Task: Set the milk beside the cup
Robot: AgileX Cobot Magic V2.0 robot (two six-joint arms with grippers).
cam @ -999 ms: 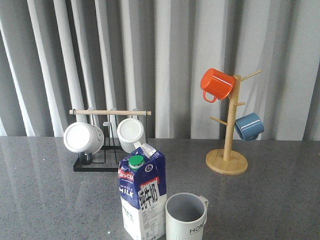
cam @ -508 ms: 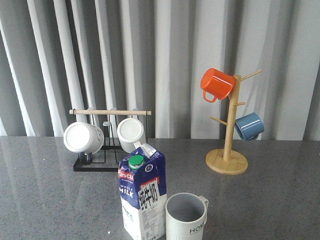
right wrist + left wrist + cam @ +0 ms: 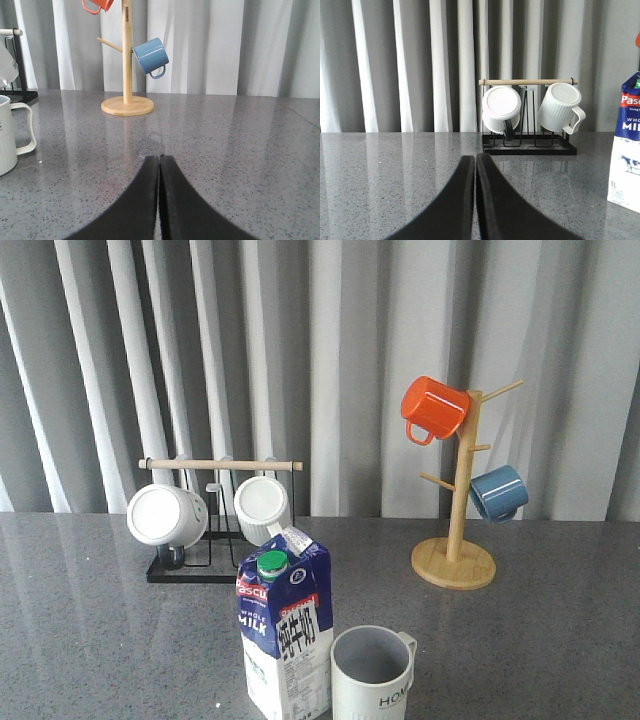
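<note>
The milk (image 3: pixel 285 635), a blue and white carton with a green cap, stands upright at the table's front middle. The cup (image 3: pixel 372 672), off-white with "HOME" lettering and a grey inside, stands right beside it on its right. The carton's edge shows in the left wrist view (image 3: pixel 626 160); the cup's side and handle show in the right wrist view (image 3: pixel 11 134). My left gripper (image 3: pixel 475 159) is shut and empty, low over the table, left of the carton. My right gripper (image 3: pixel 160 159) is shut and empty, right of the cup. Neither gripper shows in the front view.
A black rack (image 3: pixel 215 515) with a wooden bar holds two white mugs (image 3: pixel 166 515) behind the carton. A wooden mug tree (image 3: pixel 455 530) at the back right carries an orange mug (image 3: pixel 433 408) and a blue mug (image 3: pixel 497 492). Grey curtains hang behind the speckled table (image 3: pixel 560 640).
</note>
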